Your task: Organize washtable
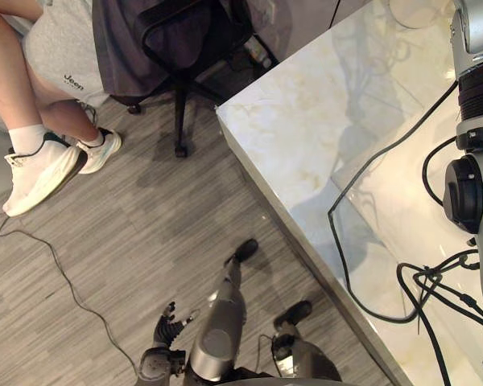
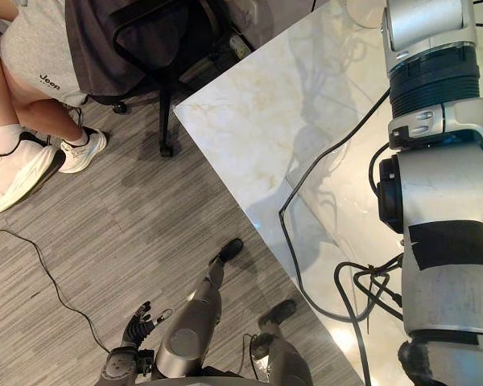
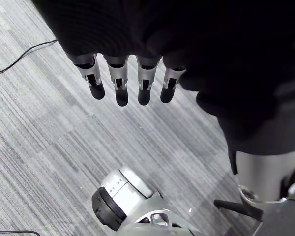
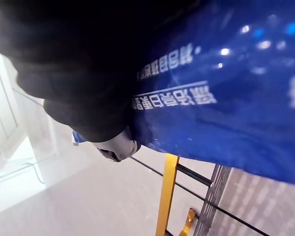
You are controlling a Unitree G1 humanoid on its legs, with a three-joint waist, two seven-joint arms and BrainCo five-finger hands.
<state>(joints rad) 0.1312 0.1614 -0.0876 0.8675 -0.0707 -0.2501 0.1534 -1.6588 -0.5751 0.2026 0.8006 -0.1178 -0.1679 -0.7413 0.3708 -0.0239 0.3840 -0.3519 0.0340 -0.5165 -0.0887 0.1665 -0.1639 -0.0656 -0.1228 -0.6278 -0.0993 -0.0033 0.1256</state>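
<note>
Bright even light, glare on the marble table (image 1: 306,137), soft shadows on the floor (image 1: 145,241)

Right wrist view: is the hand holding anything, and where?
A blue glossy pack lies close against the right hand, gripped in its fingers, but where cannot be told.

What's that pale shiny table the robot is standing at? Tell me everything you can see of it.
The washtable has a flat top that looks like polished marble: creamy white with faint beige and grey veins, glossy enough to mirror shapes above it. Its straight, thin edges meet in a square corner. That corner points toward a black office chair, which stands apart from it on the grey plank floor. The table's legs or base are hidden under the top.
</note>
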